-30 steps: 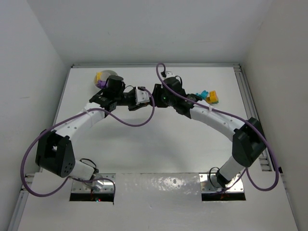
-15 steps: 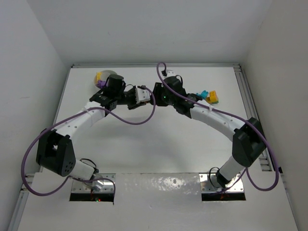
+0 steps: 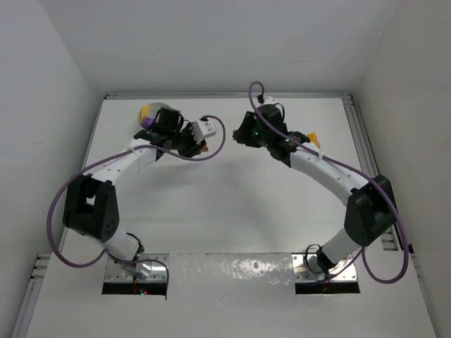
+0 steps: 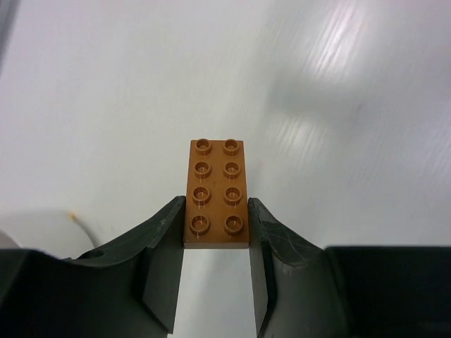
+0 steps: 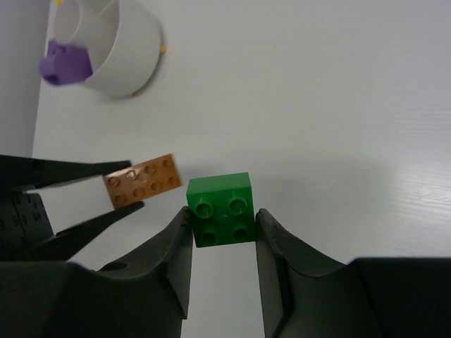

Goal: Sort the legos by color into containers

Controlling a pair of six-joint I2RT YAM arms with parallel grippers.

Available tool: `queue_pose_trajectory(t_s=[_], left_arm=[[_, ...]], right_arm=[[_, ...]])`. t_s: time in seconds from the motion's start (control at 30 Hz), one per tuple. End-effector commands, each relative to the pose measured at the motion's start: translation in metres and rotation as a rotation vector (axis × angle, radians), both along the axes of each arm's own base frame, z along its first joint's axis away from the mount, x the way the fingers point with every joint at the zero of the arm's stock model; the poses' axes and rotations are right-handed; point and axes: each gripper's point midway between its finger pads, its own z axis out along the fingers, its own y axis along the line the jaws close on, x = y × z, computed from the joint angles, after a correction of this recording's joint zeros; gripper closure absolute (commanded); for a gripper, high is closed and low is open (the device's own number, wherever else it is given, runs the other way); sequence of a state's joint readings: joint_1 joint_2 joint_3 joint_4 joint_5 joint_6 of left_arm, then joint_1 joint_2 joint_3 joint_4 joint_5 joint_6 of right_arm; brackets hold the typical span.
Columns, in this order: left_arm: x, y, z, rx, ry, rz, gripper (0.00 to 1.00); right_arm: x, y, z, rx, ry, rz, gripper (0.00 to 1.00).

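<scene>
Gleaming between white walls (image 3: 211, 42), the white table (image 3: 225, 208) bears a bowl (image 5: 132, 58).

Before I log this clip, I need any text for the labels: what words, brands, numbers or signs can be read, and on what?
None can be read.
Any marks on the studs of the orange brick and the green brick are too blurred to read.
The white bowl and the table show no writing.

The right gripper (image 5: 222, 218) has its jaws clamped on a green square plastic brick (image 5: 220, 208), just beside an orange rectangular plastic brick (image 5: 143, 181).
</scene>
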State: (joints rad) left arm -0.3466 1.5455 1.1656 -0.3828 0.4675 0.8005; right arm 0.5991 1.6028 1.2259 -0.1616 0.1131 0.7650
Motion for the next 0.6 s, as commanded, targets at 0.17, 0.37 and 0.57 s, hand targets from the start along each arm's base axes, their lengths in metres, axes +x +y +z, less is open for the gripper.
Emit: queue_pose_trajectory(t_s=[0.17,0.37,0.57], left_arm=[[0.02,0.043,0.005,-0.003,0.11,0.256,1.0],[0.084,0.103,0.035,-0.348,0.368,0.866,1.0],[0.116,0.126,0.041,-0.588,0.5,1.128,1.0]], right_arm=[[0.02,-0.04,0.034,0.024,-0.096,-0.114,1.0],[0.013,-0.04,0.021,0.02,-0.07,-0.097,1.0],[0.01,-0.039,0.017,0.025,-0.057,-0.092,1.0]])
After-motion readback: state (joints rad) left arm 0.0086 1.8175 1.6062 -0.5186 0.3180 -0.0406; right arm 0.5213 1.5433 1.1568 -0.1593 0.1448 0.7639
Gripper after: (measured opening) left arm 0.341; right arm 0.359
